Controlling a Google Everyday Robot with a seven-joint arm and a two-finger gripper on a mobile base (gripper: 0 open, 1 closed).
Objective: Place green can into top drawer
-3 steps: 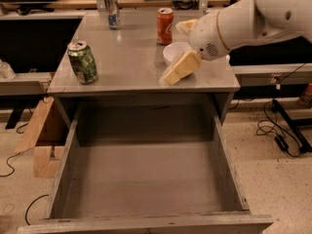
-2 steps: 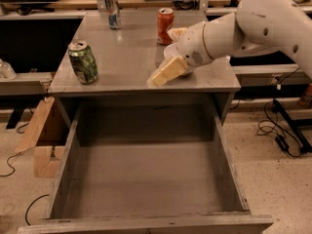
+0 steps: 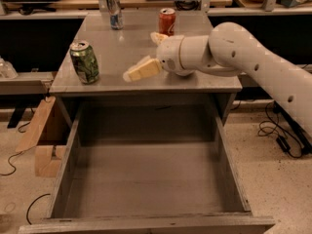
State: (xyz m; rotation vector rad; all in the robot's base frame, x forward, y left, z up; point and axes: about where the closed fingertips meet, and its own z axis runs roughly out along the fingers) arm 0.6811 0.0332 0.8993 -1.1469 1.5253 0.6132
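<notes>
Camera view | step: approach to grasp | gripper spread wide, empty, well right of dented green soda can | next: straddle can, close.

Gripper spread over mid grey table, free tabletop leftward to green can, orange-red can behind, top drawer unobstructed from above.

The dented green metal can, glossy in print, stands near the bench's left edge on a smooth, faintly sheened grey table top. The wide grey wooden drawer is matt, its bottom worn. The gripper, over the bench centre, has spread cream fingers of smooth matt plastic.
</notes>
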